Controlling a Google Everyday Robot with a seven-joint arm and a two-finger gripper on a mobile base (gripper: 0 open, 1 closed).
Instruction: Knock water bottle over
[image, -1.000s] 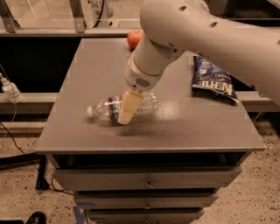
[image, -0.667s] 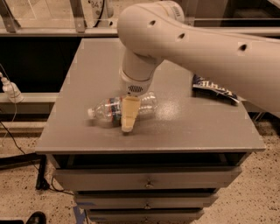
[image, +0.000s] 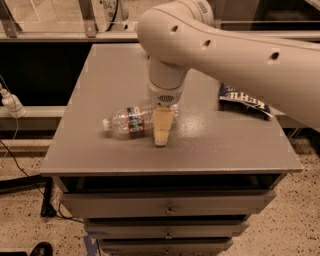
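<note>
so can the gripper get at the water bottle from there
Probably yes: the gripper is down beside the water bottle, which lies on its side on the table, with nothing between them.

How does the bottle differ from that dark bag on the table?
The water bottle is clear with a white cap; the bag is dark blue with white lettering. The bottle lies on its side mid-table, the claw right beside it; the bag lies by the right edge, away from the claw. Both rest on the grey table.
</note>
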